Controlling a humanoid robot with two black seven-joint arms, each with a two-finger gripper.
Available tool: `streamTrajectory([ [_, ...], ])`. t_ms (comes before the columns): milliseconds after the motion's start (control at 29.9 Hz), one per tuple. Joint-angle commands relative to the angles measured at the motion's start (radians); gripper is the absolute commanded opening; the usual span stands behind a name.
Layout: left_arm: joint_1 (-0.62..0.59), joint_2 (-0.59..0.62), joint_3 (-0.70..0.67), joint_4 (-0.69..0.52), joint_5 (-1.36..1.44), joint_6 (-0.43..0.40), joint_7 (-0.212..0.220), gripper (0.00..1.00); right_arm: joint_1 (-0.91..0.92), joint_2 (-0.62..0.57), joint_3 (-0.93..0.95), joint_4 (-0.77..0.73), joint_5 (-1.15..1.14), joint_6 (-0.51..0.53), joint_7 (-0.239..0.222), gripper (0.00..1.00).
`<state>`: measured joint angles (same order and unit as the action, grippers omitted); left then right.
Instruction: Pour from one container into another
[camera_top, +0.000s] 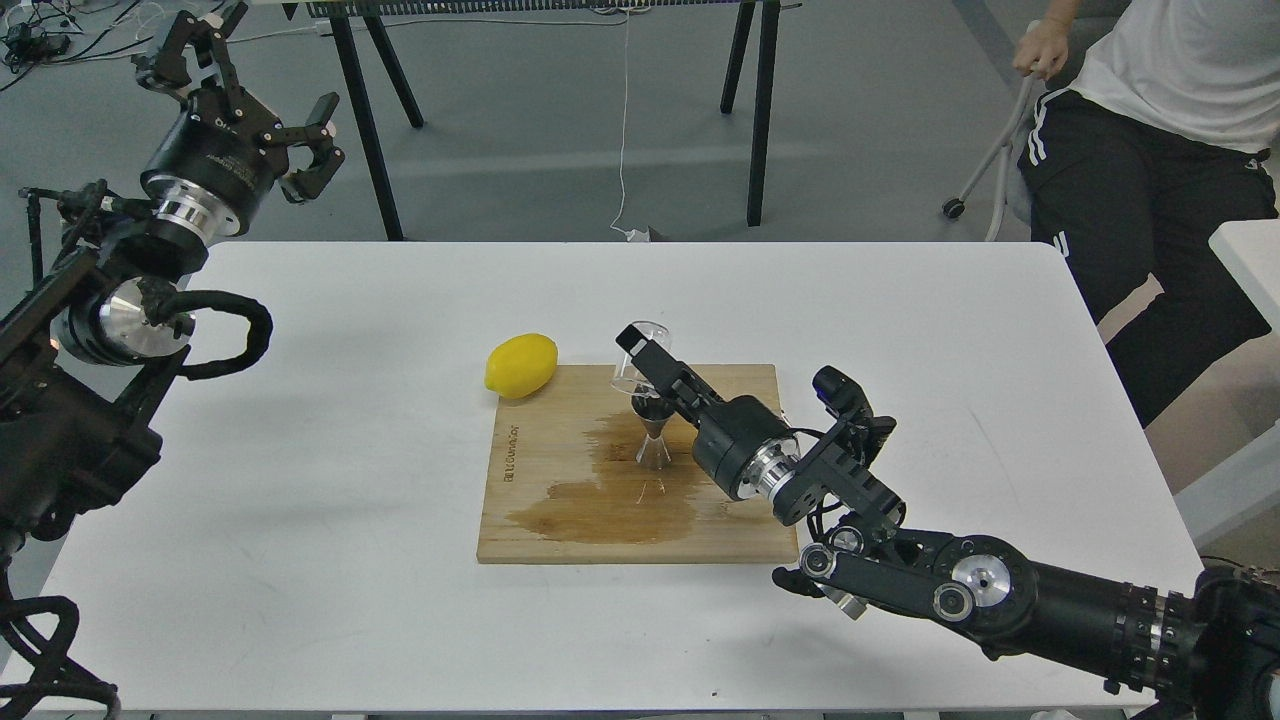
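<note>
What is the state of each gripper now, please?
Left gripper: open, holding nothing, raised above the table's far left corner.
Right gripper: closed on the glass cup, tilted over the jigger.

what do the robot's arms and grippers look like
Both arms are black with bare silver metal rings at the joints. The left gripper has angular black fingers on a round black body bearing faint lettering; a black cable loops below it. The right gripper is matching black.

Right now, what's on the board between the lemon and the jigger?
In the head view, only bare wooden cutting board lies between the lemon and the jigger, with the wet stain's edge near the jigger.
</note>
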<state>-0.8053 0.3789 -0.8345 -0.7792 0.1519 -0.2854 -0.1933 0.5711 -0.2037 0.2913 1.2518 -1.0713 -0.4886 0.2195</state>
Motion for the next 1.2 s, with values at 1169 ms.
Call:
streamTrajectory([
  [1169,-0.003,-0.008,-0.001,-0.003,-0.002,0.002,0.002,1.00,-0.339,-0.143,0.896,0.066,1.356,0.231,-0.270,0.37],
])
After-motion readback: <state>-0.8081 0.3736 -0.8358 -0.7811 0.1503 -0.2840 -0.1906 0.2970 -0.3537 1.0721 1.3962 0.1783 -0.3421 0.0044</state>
